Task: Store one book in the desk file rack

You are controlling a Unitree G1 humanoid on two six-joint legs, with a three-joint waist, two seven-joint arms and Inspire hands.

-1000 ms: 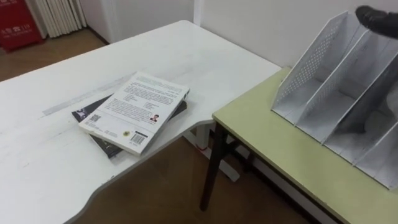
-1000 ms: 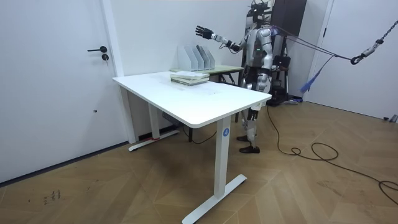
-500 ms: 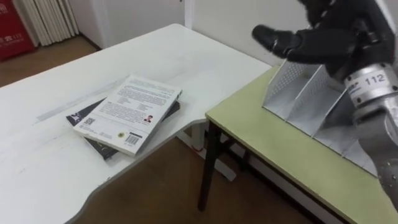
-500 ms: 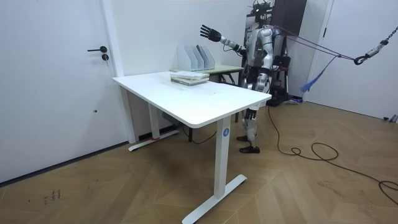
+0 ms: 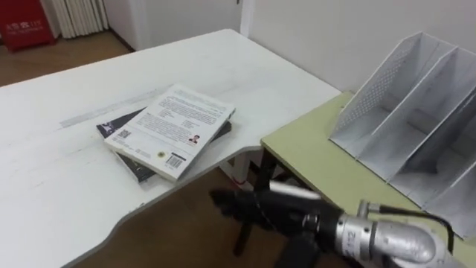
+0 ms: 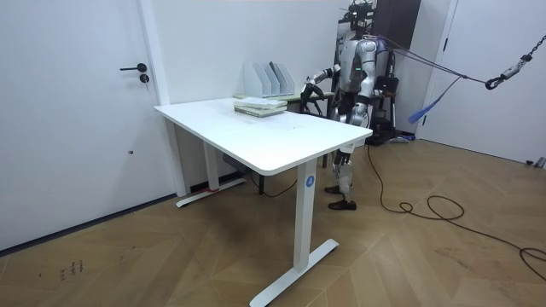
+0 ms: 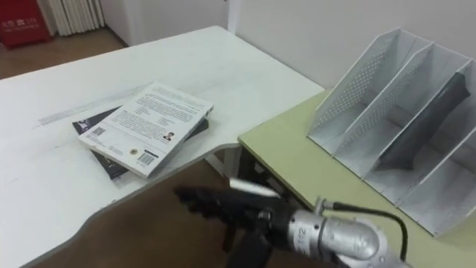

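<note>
Right hand (image 5: 239, 207) hangs low in front of the robot, over the gap between the two tables - dark fingers stretched out and apart, gripping nothing. The white-covered book (image 5: 172, 130) lies flat on a dark book (image 5: 140, 169), stacked near the curved edge of the white desk (image 5: 59, 201), well apart from the hand. The grey file rack (image 5: 416, 112) stands on the green table (image 5: 320, 160) just beside the desk - its slots tilted. In the room view the robot stands behind the desk's far corner.
</note>
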